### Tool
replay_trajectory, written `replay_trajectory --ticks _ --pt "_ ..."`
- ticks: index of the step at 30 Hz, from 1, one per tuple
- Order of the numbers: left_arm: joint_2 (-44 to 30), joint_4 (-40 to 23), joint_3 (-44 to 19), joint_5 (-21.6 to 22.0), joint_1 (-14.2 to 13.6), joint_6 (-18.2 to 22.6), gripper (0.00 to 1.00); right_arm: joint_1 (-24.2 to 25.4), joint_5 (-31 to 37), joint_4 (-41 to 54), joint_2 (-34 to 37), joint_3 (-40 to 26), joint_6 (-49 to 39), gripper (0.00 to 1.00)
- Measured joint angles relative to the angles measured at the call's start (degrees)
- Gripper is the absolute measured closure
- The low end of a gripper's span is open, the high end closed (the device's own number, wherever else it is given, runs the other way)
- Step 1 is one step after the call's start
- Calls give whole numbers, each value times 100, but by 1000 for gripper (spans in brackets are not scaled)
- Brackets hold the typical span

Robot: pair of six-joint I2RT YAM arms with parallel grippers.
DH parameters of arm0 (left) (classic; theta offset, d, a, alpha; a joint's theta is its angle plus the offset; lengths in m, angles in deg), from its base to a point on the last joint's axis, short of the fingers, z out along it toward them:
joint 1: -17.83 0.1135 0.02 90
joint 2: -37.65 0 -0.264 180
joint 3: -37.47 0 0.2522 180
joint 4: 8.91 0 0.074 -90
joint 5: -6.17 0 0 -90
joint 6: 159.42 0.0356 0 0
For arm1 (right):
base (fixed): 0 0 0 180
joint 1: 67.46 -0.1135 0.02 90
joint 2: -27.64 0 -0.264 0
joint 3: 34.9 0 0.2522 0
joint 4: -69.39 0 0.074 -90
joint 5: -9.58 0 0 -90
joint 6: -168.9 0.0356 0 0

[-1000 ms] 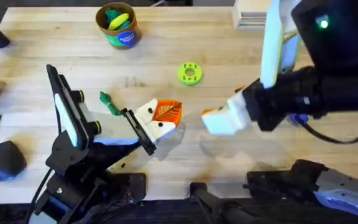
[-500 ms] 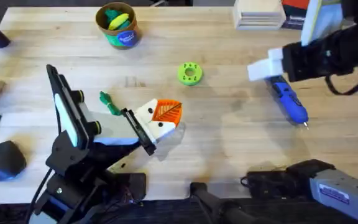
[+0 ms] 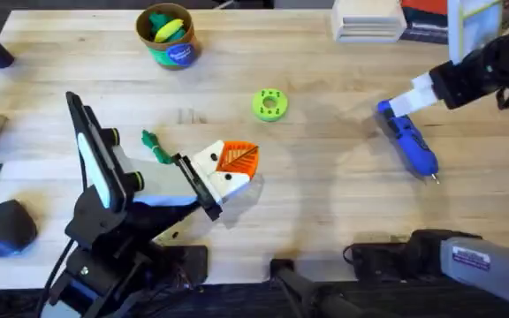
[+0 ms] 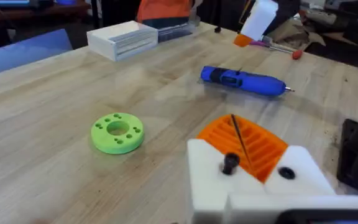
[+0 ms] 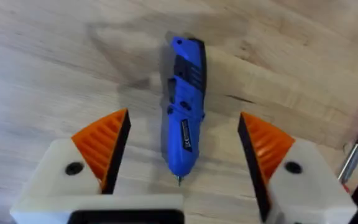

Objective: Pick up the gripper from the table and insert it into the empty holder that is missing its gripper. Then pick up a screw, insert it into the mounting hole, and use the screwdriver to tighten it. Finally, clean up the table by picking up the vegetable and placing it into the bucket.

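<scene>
Where it lies flat, screwdriver [image 5: 183,118] — blue, pen-shaped, thin metal bit

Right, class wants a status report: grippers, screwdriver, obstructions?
Right gripper open, above screwdriver, not gripping. Left gripper by vegetable. Nothing blocking.

The screwdriver [image 3: 408,146] lies on the table's [image 3: 325,212] right side — the bucket [image 3: 168,35] far back left, the disc [image 3: 269,103] between them.
</scene>
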Motion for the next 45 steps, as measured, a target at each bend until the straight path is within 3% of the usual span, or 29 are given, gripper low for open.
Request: replay_trajectory --ticks 6,19,37,40,45 --pt "1 0 0 0 0 0 996 479 -28 -48 903 0 -458 7" --pt "0 0 0 0 0 0 996 518 -31 -659 2760 0 -803 7" --pt "0 -1 0 0 0 0 996 518 -94 -970 2855 22 -855 12" --pt "0 0 0 2 0 0 996 518 -118 -950 2855 28 -858 64" --pt "0 -2 0 0 0 0 996 518 -157 -896 2855 37 -858 239"
